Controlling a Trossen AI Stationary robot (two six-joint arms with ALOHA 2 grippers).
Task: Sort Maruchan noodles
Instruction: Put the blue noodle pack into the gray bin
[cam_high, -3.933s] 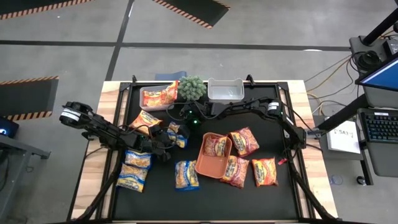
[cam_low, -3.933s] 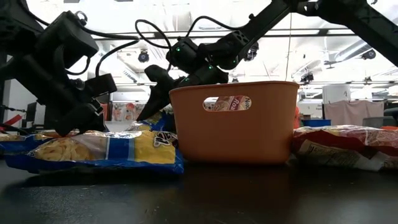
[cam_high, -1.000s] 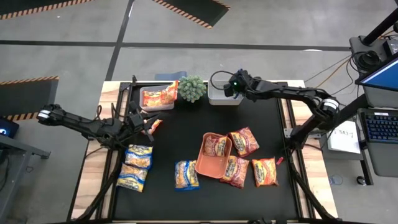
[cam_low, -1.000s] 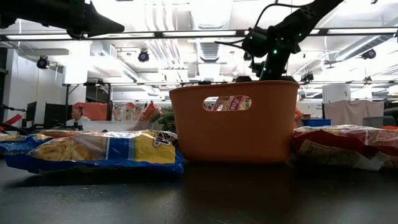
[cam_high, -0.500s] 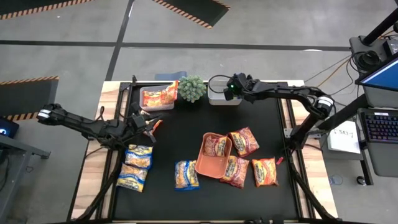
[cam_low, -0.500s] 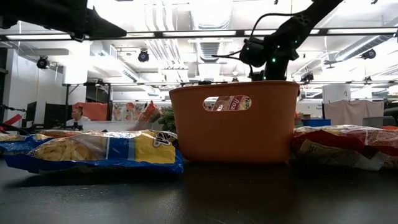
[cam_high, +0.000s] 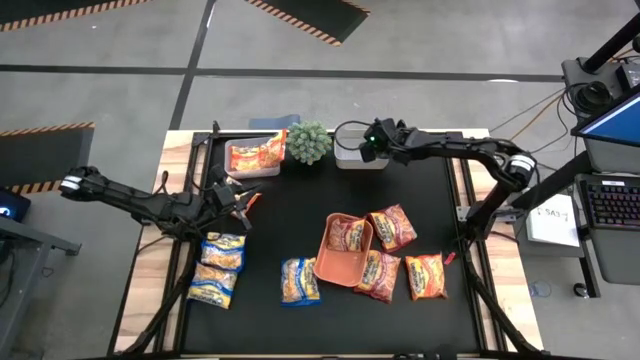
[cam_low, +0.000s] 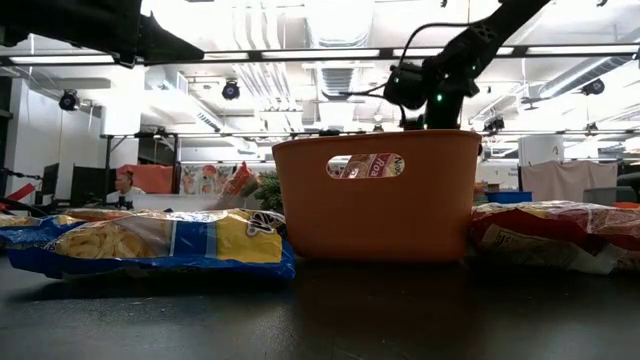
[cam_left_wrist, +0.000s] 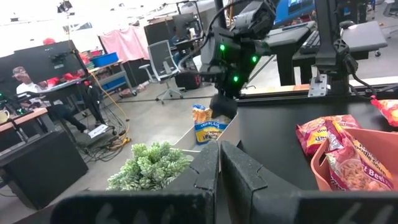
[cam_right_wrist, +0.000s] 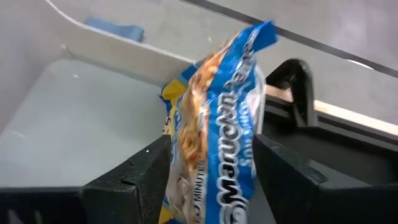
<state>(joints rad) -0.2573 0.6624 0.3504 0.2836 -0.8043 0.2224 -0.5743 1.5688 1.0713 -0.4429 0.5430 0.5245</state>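
My right gripper (cam_high: 369, 147) is above the clear bin (cam_high: 352, 160) at the table's far edge, shut on a yellow-and-blue noodle packet (cam_right_wrist: 221, 143). The left wrist view shows that packet (cam_left_wrist: 204, 124) standing in the clear bin by the right gripper (cam_left_wrist: 222, 104). My left gripper (cam_high: 238, 198) is near the table's left edge, fingers shut (cam_left_wrist: 219, 158), with an orange packet (cam_high: 248, 201) at its tip. Three yellow-and-blue packets (cam_high: 222, 253) lie flat at the near left. Red and orange packets (cam_high: 392, 226) lie beside the orange tray (cam_high: 322, 265). My right gripper pinches the yellow-and-blue packet's upper part (cam_right_wrist: 205, 168) between its two fingers, from above, pointing down. The packet stands below the fingers in the clear bin (cam_right_wrist: 74, 118). My left gripper is level and points toward the table's right. The orange packet shows on edge at its tip, and the fingers hide the place of contact.
A second bin (cam_high: 236, 158) at the far left holds orange packets. A green plant (cam_high: 309, 141) stands between the two bins. The orange tray (cam_low: 375, 215) holds a red packet and blocks the middle of the low view. People sit at desks beyond the table.
My right gripper has moved toward the table's right and far edge, to the clear bin, carrying the yellow-and-blue packet with it.
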